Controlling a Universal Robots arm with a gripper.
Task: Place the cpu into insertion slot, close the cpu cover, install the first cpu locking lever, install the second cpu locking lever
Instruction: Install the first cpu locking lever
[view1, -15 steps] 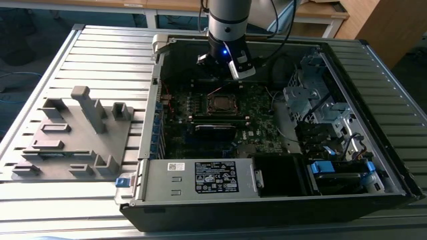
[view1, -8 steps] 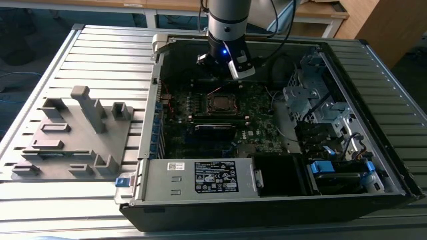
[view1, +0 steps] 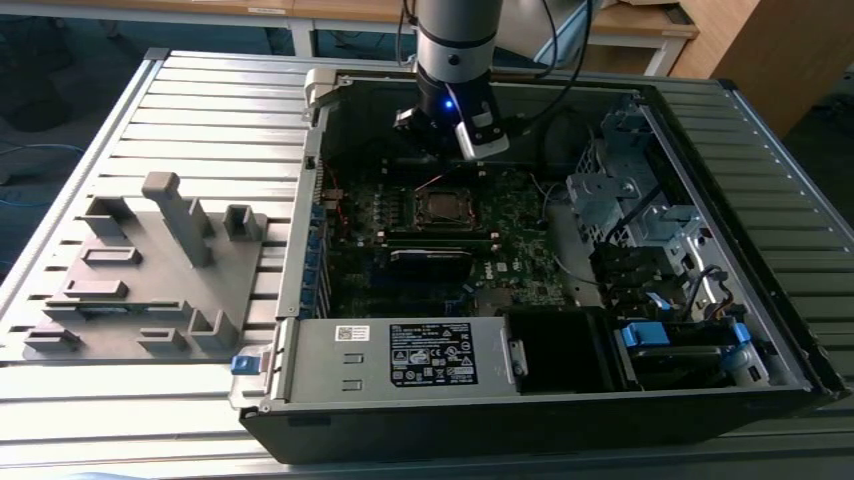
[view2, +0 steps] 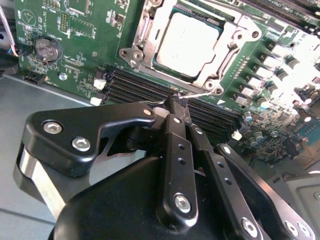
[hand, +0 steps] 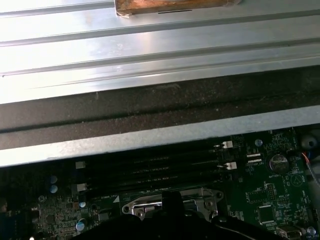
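In the second wrist view the cpu lies flat in the insertion slot, its silver top showing through the window of the cpu cover, which is folded down over it. A thin wire locking lever slants up from the socket's corner over the memory slots. My gripper is shut, with its fingertips right at the lever's free end. In the exterior view the gripper hangs just behind the insertion slot inside the open computer case. The cover's edge shows in the first wrist view.
Black memory slots lie between the gripper and the socket. A coin battery sits on the board. A grey fixture plate lies at the exterior view's left, and a drive cage and cables are at its right. The power supply is in front.
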